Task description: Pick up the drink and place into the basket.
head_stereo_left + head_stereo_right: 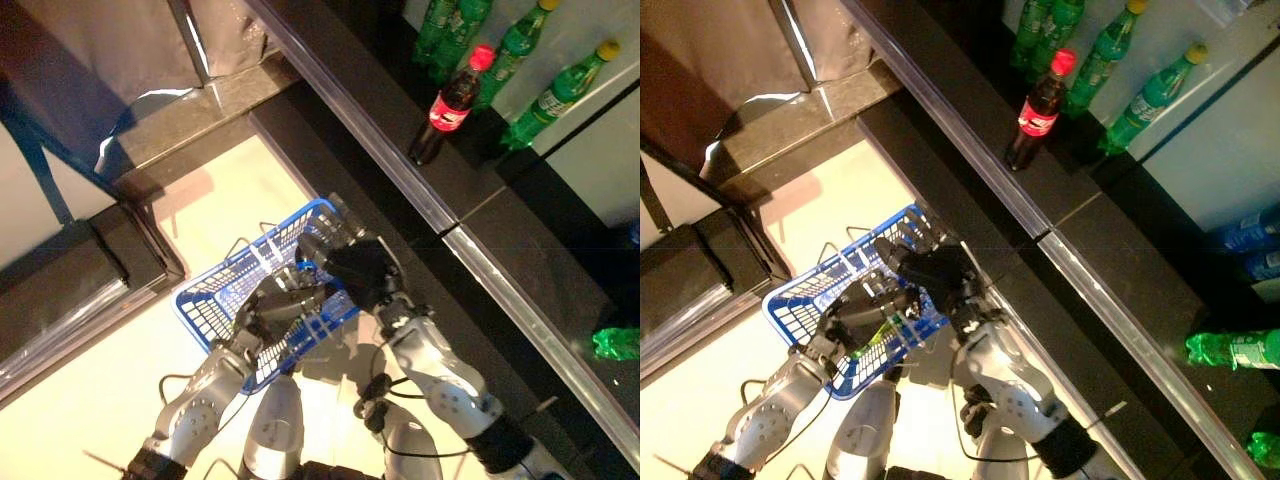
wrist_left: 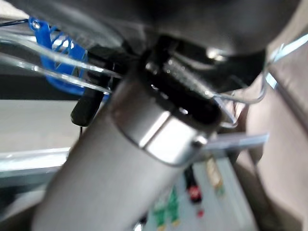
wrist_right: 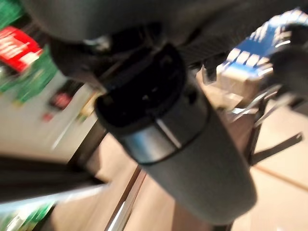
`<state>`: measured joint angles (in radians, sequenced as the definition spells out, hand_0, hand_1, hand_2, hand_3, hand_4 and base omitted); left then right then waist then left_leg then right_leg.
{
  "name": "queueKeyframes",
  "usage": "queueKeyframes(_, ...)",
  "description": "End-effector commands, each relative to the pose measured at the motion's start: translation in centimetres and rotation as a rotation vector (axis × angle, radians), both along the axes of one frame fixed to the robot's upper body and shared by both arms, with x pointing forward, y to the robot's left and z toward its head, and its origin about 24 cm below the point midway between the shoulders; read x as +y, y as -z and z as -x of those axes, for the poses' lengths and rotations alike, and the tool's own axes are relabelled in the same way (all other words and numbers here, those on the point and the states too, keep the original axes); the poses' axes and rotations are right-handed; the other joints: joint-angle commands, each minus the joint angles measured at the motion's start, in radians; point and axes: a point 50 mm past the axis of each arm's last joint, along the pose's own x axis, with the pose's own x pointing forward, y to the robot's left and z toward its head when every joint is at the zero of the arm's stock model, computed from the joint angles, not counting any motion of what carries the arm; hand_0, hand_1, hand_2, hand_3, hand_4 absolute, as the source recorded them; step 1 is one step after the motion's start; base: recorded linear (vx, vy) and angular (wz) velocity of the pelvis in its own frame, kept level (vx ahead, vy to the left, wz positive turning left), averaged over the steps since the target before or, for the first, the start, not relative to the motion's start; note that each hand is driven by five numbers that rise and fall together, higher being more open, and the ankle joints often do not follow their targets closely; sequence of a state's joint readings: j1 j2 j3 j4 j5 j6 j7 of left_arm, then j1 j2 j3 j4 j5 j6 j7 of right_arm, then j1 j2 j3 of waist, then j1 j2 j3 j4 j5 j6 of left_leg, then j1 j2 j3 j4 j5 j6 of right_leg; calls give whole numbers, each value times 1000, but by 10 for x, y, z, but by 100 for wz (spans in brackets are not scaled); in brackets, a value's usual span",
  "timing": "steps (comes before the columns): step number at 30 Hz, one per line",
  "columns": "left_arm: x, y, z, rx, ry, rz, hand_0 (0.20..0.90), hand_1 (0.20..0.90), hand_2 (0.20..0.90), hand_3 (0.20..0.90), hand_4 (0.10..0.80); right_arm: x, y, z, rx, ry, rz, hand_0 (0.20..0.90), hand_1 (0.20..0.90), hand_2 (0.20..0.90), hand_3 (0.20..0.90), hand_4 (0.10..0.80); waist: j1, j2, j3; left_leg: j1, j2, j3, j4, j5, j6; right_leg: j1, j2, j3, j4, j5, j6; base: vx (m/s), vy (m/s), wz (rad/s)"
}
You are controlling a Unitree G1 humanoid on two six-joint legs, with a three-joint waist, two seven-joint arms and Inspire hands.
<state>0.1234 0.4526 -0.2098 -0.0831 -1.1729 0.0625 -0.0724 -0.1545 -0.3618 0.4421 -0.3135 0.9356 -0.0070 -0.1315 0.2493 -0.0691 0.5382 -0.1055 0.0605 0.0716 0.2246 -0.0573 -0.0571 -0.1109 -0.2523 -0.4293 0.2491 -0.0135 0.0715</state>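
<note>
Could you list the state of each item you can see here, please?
Basket: blue, at the robot's front, contents unclear.
Cola bottle: upright on the shelf, red cap on.
Green bottles: upright, capped.
Left robot hand: on the basket.
Right robot hand: at the basket's rim.

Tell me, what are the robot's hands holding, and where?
Both the left hand and right hand are at the blue basket; its shelf-side part, but the exact grip cannot be told.

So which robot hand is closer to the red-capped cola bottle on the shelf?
Right robot hand, at the blue basket's shelf-side rim below the cola bottle; left robot hand sits farther back.
</note>
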Motion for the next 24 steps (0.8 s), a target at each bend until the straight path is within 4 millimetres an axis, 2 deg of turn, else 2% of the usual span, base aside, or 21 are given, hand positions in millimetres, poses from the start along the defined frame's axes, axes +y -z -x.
queueKeyframes(1, -16, -117, 0, -753, 143, 230, 300, 300, 300, 200, 100, 0, -49, 14, -333, -117, -26, 900, 900, 900, 900, 800, -13, 20, -123, -51, -51, 36, 78, 13, 40, 109, 41, 25, -50, 2, 40, 0, 0, 0)
queueKeyframes(4, -12, -109, 0, -714, 108, 198, 300, 300, 300, 200, 100, -5, -50, 17, -353, -95, -5, 900, 900, 900, 900, 800, -21, 15, -136, -39, -48, 42, 73, 11, 41, 115, 45, 36, -56, 2, 41, 9, -4, -2)
queueKeyframes(6, -4, -100, 2, -694, 51, 79, 300, 300, 300, 200, 100, -17, -44, 21, -364, -56, 53, 900, 900, 900, 900, 800, -35, 8, -158, -18, -40, 54, 60, 14, 40, 126, 50, 53, -70, 6, 45, 29, -8, -11)
queueKeyframes(8, 3, -92, 4, -651, -2, 31, 300, 300, 300, 200, 100, -26, -38, 25, -365, -46, 80, 900, 900, 900, 900, 800, -49, 7, -175, -5, -33, 66, 47, 20, 38, 131, 53, 67, -83, 12, 47, 11, 6, -22)
queueKeyframes(13, 18, -67, 5, -506, -126, -1, 300, 300, 300, 200, 100, -39, -18, 27, -263, -8, 80, 900, 900, 900, 900, 800, -85, 6, -214, 36, -16, 99, 10, 28, 33, 147, 54, 97, -104, 16, 57, 3, 24, -19)
queueKeyframes(16, 33, -36, 15, -370, -235, -29, 300, 300, 300, 200, 100, -56, 18, 34, -101, 23, 120, 900, 900, 900, 900, 800, -128, 3, -263, 81, 6, 140, -44, 41, 22, 159, 53, 126, -132, 22, 67, 9, 43, -22)
queueKeyframes(20, 44, -14, 24, -272, -309, -58, 300, 300, 300, 200, 100, -74, 52, 44, 43, 70, 201, 900, 900, 900, 900, 800, -160, 1, -292, 115, 18, 172, -87, 49, 14, 169, 54, 144, -158, 28, 73, -13, 14, -25)
queueKeyframes(21, 49, -4, 27, -230, -340, -68, 300, 300, 300, 200, 100, -80, 69, 50, 118, 85, 227, 900, 900, 900, 900, 800, -175, 0, -304, 132, 21, 184, -107, 52, 11, 176, 55, 149, -169, 30, 75, -12, 0, -25)
queueKeyframes(24, 56, 14, 34, -146, -387, -71, 300, 300, 300, 200, 100, -87, 95, 59, 228, 121, 285, 900, 900, 900, 900, 800, -195, 2, -317, 157, 24, 197, -129, 52, 6, 188, 56, 158, -182, 31, 76, -13, -8, -19)
